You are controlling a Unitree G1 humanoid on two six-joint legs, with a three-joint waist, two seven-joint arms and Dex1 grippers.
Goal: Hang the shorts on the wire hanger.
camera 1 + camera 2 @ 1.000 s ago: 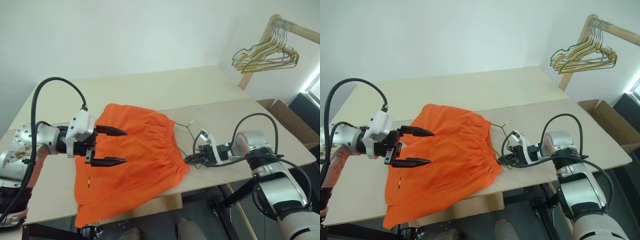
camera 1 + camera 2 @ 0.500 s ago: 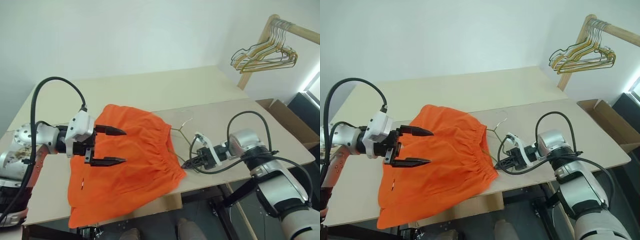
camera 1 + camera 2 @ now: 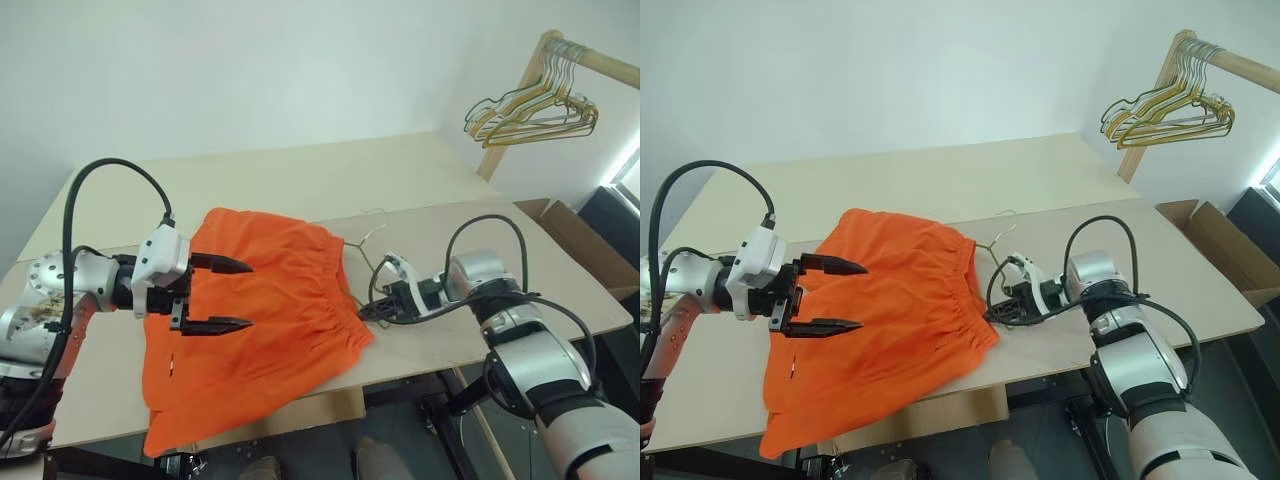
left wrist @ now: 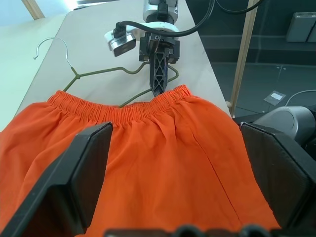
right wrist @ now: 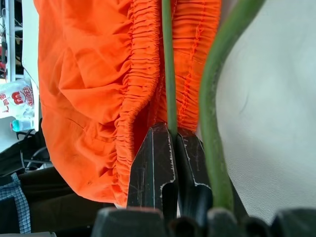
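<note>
Counter (image 3: 300,180) of pale wood fills most of the head views and carries everything the task needs. Bright orange soft fabric shorts (image 3: 265,320) lie spread flat across its near half, gathered elastic waistband turned toward the robot's right and the leg hems drooping over the near edge; laid out like this, the waist opening faces the hanger so the wire can be slid in. A bunch of gold and dark wire hangers (image 3: 530,115) hangs from a slanted wooden rail at the far right, well apart and playing no part here.

Left hand (image 3: 228,294) hovers just above the middle of the shorts with its two black fingers spread wide and nothing between them, apparently waiting to lift or pin the fabric. Right hand (image 3: 368,311) lies low on the counter just beside the waistband, its fingers pressed together on the thin greenish-grey metal wire hanger (image 4: 98,74); the right wrist view shows the wire pinched between the fingertips (image 5: 153,163) right at the elastic edge.

That hanger rests flat on the counter, one lower arm tucked under or into the waistband, curved hook pointing away toward the far side. My reading: threading has begun but the shorts are not yet hung.
</note>
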